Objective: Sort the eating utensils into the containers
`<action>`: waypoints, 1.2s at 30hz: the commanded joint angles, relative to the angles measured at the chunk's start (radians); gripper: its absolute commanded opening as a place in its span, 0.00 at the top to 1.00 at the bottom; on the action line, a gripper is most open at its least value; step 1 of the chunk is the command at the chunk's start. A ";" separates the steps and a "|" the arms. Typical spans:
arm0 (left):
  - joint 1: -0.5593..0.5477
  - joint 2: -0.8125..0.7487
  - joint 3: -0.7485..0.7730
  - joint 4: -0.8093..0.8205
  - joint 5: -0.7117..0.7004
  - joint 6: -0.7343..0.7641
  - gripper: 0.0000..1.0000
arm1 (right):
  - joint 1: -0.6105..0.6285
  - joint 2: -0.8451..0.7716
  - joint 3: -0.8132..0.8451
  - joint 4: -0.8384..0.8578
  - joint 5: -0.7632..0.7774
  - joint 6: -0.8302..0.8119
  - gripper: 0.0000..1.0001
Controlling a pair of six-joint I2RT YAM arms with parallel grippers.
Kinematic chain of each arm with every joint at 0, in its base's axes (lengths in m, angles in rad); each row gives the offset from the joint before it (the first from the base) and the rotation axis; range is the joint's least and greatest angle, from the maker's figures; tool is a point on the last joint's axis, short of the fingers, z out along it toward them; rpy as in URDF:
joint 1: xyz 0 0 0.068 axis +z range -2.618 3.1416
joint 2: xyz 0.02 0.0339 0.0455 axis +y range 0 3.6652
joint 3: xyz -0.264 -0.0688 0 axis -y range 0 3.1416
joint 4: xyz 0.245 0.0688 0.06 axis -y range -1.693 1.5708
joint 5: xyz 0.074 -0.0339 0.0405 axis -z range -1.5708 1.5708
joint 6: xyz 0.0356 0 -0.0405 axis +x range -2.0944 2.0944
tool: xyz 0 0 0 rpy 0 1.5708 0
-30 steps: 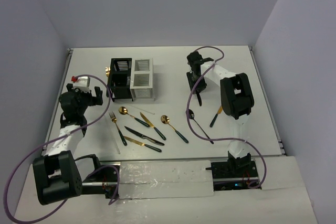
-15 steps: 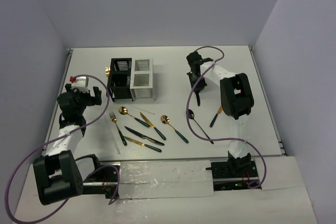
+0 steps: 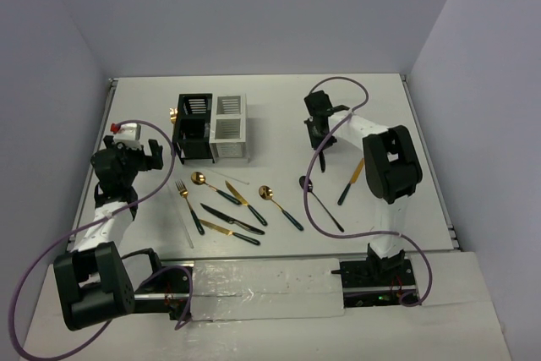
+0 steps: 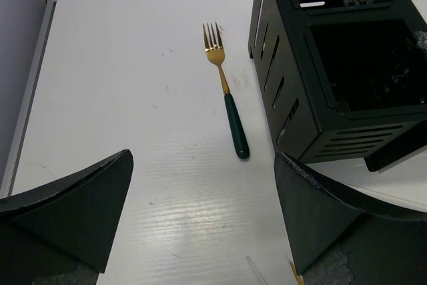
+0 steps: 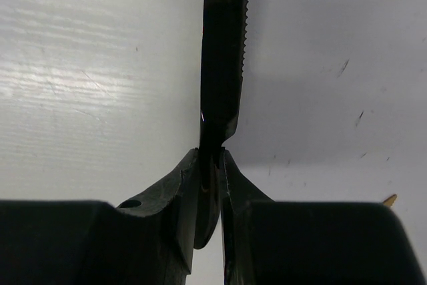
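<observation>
My right gripper [image 3: 319,130] [image 5: 212,155] is shut on an all-black serrated knife [image 5: 223,45], held blade-out over the table at the back right. My left gripper [image 3: 153,155] [image 4: 201,165] is open and empty, left of the black caddy [image 3: 193,127] [image 4: 333,78]. The white caddy [image 3: 230,128] is joined to its right. A gold fork with a dark handle [image 4: 227,91] lies just left of the black caddy. Several utensils lie at the front centre: a fork [image 3: 189,206], spoons [image 3: 211,187] [image 3: 279,206], knives [image 3: 245,203] [image 3: 230,219] [image 3: 228,232], a black spoon [image 3: 321,203].
A gold-and-dark knife [image 3: 349,182] lies by the right arm. A thin clear stick [image 3: 188,230] lies by the front fork. Purple cables loop from both arms over the table. Grey walls close in the sides and the back.
My right gripper has moved a little right and toward the near side with the black knife, and its elbow has swung right. The left arm has barely moved.
</observation>
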 commanded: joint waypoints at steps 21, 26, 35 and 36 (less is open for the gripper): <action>0.013 -0.004 0.002 0.039 0.037 -0.005 0.03 | 0.028 -0.173 -0.037 0.174 0.036 -0.009 1.00; 0.014 -0.002 0.002 0.039 0.037 -0.005 0.03 | 0.035 -0.206 -0.042 0.189 0.030 -0.003 1.00; 0.019 0.004 0.008 0.036 0.036 -0.011 0.03 | 0.145 -0.361 0.013 0.359 0.012 0.019 1.00; 0.020 0.004 0.007 0.036 0.034 -0.010 0.03 | 0.160 -0.364 0.024 0.403 0.015 0.019 1.00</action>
